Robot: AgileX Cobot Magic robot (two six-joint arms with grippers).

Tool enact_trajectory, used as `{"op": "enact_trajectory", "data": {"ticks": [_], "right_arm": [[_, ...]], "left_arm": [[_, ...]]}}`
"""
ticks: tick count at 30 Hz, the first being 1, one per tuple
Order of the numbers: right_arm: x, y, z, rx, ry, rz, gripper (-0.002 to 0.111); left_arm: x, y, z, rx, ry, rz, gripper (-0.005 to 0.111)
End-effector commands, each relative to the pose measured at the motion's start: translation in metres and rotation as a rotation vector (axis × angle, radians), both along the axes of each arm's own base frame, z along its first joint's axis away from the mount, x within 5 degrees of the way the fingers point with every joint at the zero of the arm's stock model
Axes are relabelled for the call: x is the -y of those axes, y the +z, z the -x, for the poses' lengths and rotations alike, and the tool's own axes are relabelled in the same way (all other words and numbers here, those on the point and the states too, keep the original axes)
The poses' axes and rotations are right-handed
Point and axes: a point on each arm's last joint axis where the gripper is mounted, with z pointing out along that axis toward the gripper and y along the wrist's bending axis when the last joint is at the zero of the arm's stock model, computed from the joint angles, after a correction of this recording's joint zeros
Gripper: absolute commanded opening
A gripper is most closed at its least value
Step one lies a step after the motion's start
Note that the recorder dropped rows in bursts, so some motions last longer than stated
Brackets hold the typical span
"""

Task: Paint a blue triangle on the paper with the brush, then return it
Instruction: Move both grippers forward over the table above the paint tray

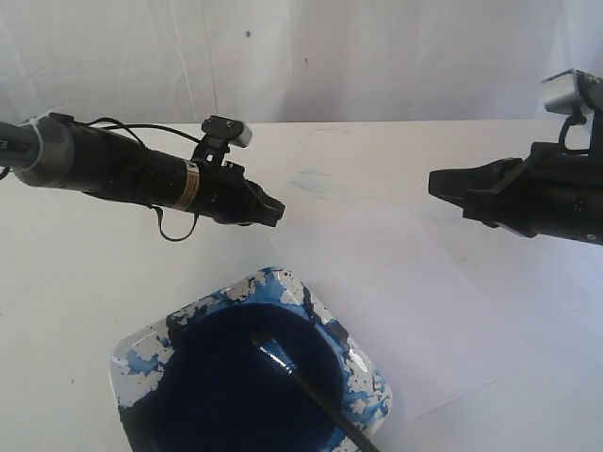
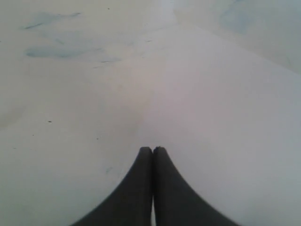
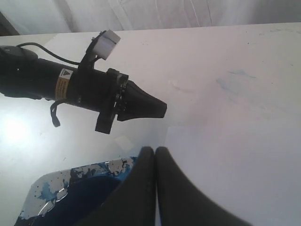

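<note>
Exterior view has the brush (image 1: 316, 391) lying in the paint dish (image 1: 132, 350) at the lower middle of the frame, bristles in the dark blue pool and handle slanting toward the bottom edge, with neither arm touching it. The paper (image 1: 424, 311) lies flat on the table (image 1: 75, 273) just right of the dish. The left gripper (image 1: 280, 209) at upper left and the right gripper (image 1: 431, 183) at upper right hover facing each other, and each wrist view shows jaws pressed together, holding nothing.
</note>
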Motion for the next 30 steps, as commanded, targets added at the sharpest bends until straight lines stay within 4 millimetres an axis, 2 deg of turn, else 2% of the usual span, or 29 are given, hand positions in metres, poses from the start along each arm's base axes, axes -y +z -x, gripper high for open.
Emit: {"op": "enact_trajectory", "data": {"ticks": [1, 18, 30], "right_arm": [[-0.001, 0.003, -0.001, 0.019, 0.013, -0.007, 0.000], [0.001, 0.001, -0.002, 0.017, -0.009, 0.012, 0.000], [0.001, 0.001, -0.003, 0.016, -0.014, 0.016, 0.000]], "left_arm": [[0.008, -0.003, 0.001, -0.062, -0.011, 0.041, 0.000], [0.011, -0.033, 0.002, -0.118, -0.022, 0.016, 0.000], [0.011, -0.035, 0.001, -0.123, -0.015, 0.014, 0.000]]}}
